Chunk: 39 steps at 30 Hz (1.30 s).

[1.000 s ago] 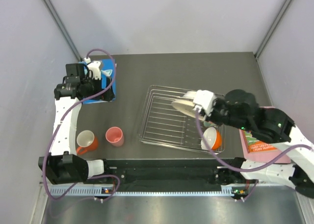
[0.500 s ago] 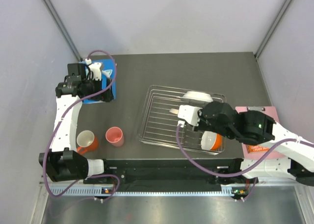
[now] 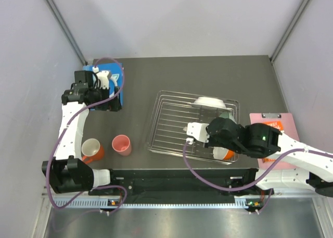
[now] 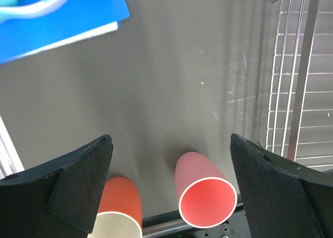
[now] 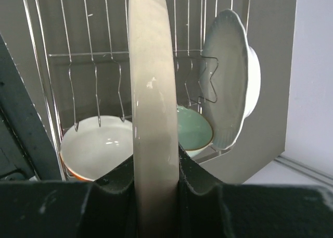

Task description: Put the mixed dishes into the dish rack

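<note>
Currently the right gripper (image 5: 155,171) is clamped on the lower rim of the cream plate (image 5: 148,76). The plate is held upright and edge-on, and only its cream rim shows. From the top view, the plate hangs over the near-middle of the dish rack (image 3: 169,118). I cannot tell whether its edge touches the bars yet.

Already in the rack:
- The white plate (image 5: 229,76) stands tilted at the far right.
- The mint-green bowl (image 5: 193,129) sits beside it.
- The orange bowl (image 5: 96,144) lies near the front corner with its white inside facing the camera.

The left gripper (image 4: 170,144) has its fingers spread wide and holds nothing. It sits high near the blue board (image 4: 62,24), looking down at the pink cup (image 4: 204,195) and the orange mug (image 4: 120,213), both on the table and not yet loaded.

Risks, as I judge them:
- The plate rim may land on a wire instead of between two, so it would skid or fall flat when released.
- Letting go before the plate is seated could tip it sideways onto the bowls or into the white plate.
- The right arm's purple cable (image 3: 195,167) loops near the rack's front rim and could snag.

Writing: the pink clipboard (image 3: 270,160) at the right carries an orange patch, and any print on it is too small to read. No brand marks are legible anywhere.
</note>
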Motion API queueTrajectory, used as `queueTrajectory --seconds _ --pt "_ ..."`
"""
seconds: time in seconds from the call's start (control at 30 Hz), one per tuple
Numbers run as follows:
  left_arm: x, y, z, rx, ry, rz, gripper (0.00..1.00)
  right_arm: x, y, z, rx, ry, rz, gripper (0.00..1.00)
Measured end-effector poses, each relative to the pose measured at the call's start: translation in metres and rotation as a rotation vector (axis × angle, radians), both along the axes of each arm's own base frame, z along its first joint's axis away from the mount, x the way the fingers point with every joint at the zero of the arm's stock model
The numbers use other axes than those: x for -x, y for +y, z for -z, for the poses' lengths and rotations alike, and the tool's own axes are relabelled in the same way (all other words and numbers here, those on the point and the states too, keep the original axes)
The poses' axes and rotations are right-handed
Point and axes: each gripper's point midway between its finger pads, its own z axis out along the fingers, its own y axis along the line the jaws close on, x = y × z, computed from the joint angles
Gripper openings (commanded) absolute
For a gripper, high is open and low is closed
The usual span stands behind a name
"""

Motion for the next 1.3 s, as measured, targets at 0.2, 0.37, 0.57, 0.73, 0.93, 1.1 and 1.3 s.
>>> queueTrajectory --seconds 0.2,0.37,0.57,0.73,0.93,1.1,1.3 --pt "0.003 -0.001 0.006 0.007 0.017 -0.007 0.99 0.004 -0.001 0.016 0.030 0.026 -0.011 0.00" --pt "0.004 -0.002 0.004 0.014 0.011 -0.008 0.99 0.006 0.002 0.025 0.024 0.037 -0.024 0.00" --pt "0.006 -0.003 0.009 0.022 0.014 -0.010 0.99 0.007 0.004 0.030 0.007 0.038 -0.033 0.00" --pt "0.008 -0.004 0.013 0.025 0.024 -0.008 0.99 0.007 0.007 0.038 0.004 0.036 -0.041 0.00" --pt "0.007 -0.005 0.011 0.028 0.017 -0.006 0.99 0.004 0.010 0.045 0.017 0.022 -0.056 0.00" --pt "0.008 -0.005 0.012 0.027 0.014 -0.005 0.99 0.000 0.010 0.042 0.038 -0.005 -0.062 0.00" --pt "0.009 -0.004 0.015 0.025 0.019 -0.003 0.99 -0.004 0.017 0.009 -0.003 -0.039 -0.068 0.00"
